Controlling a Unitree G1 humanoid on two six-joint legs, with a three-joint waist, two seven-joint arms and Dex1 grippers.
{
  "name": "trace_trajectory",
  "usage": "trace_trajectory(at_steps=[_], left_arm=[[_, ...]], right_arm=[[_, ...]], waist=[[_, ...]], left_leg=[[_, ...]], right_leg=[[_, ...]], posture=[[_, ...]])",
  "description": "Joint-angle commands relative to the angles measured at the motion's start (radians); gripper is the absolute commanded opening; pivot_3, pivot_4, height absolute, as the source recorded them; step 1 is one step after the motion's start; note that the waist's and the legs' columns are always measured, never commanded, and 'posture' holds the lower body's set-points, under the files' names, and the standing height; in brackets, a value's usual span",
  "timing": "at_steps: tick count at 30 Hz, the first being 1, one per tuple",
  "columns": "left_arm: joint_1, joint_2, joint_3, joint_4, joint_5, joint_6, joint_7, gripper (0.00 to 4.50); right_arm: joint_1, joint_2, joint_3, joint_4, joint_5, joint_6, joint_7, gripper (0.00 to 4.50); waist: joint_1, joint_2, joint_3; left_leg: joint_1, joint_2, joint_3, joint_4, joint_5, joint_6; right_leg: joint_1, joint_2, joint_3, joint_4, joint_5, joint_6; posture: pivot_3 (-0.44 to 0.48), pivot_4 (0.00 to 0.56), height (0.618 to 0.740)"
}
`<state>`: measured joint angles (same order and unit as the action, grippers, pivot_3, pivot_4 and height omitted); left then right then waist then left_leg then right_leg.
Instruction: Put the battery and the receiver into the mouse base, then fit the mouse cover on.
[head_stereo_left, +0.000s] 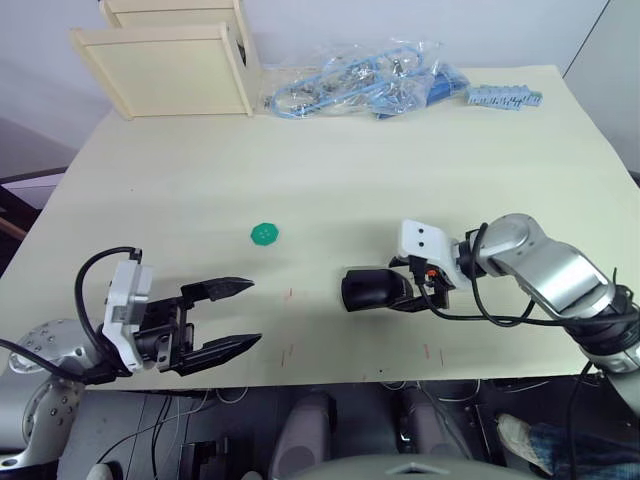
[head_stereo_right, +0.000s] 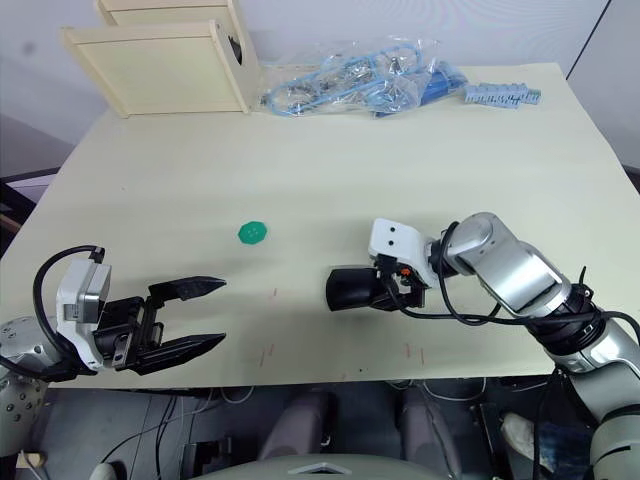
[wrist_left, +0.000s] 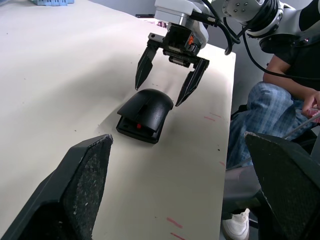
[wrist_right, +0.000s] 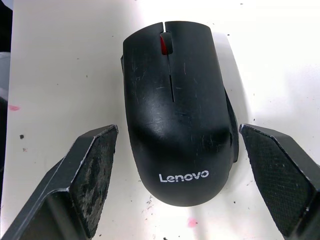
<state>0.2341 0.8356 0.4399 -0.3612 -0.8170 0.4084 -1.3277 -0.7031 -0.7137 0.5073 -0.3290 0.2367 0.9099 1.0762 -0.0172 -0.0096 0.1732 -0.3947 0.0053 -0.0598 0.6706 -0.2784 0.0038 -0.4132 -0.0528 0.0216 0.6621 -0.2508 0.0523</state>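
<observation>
The mouse cover (wrist_right: 175, 115), a glossy black shell with a pale logo, lies on top of the mouse base (wrist_left: 139, 131) on the table's front right. The red scroll wheel (wrist_right: 164, 44) shows at the cover's notch. A strip of the base (wrist_right: 233, 135) sticks out along one side of the cover. My right gripper (wrist_left: 161, 92) stands open at the mouse's rear end, one finger on each side with gaps to the shell. My left gripper (head_stereo_left: 253, 313) hovers open and holds nothing near the front left edge, well apart from the mouse. The battery and the receiver are hidden.
A round green disc (head_stereo_left: 265, 234) lies mid-table. At the back stand pale wooden boxes (head_stereo_left: 170, 60), a plastic bag of blue cables (head_stereo_left: 360, 85) and a blue part (head_stereo_left: 505, 97). A seated person's jeans (wrist_left: 272, 105) show past the table's front edge (head_stereo_left: 330, 380).
</observation>
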Motion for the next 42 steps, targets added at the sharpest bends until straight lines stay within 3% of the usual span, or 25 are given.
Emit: trace_trajectory(at_steps=[1,35,36,37,42], left_arm=[[-0.001,0.007,0.010,-0.011,-0.005,-0.004,-0.006,4.50],[0.002,0.005,0.015,-0.005,0.003,-0.009,-0.015,4.50],[0.002,0.005,0.014,-0.004,0.003,-0.009,-0.016,4.50],[0.001,0.005,0.014,-0.004,0.004,-0.009,-0.016,4.50],[0.000,0.005,0.013,-0.002,0.005,-0.010,-0.017,4.50]], right_arm=[[0.005,-0.009,-0.024,-0.036,-0.005,-0.029,-0.008,4.10],[0.040,0.003,0.000,-0.033,-0.046,-0.067,-0.011,4.10],[0.041,0.004,0.001,-0.033,-0.047,-0.068,-0.011,3.55],[0.041,0.003,0.003,-0.033,-0.048,-0.071,-0.010,3.31],[0.041,0.006,0.003,-0.029,-0.051,-0.073,-0.010,3.31]], waist=[[0.000,0.000,0.000],[0.000,0.000,0.000],[0.000,0.000,0.000],[0.000,0.000,0.000],[-0.001,0.000,0.000]], left_leg=[[0.000,0.000,0.000,0.000,0.000,0.000],[0.000,0.000,0.000,0.000,0.000,0.000],[0.000,0.000,0.000,0.000,0.000,0.000],[0.000,0.000,0.000,0.000,0.000,0.000],[0.001,0.000,0.000,0.000,0.000,0.000]], right_leg=[[0.000,0.000,0.000,0.000,0.000,0.000],[0.000,0.000,0.000,0.000,0.000,0.000],[0.000,0.000,0.000,0.000,0.000,0.000],[0.000,0.000,0.000,0.000,0.000,0.000],[0.000,0.000,0.000,0.000,0.000,0.000]], posture=[[0.000,0.150,0.740],[0.000,0.150,0.740],[0.000,0.150,0.740],[0.000,0.150,0.740],[0.000,0.150,0.740]])
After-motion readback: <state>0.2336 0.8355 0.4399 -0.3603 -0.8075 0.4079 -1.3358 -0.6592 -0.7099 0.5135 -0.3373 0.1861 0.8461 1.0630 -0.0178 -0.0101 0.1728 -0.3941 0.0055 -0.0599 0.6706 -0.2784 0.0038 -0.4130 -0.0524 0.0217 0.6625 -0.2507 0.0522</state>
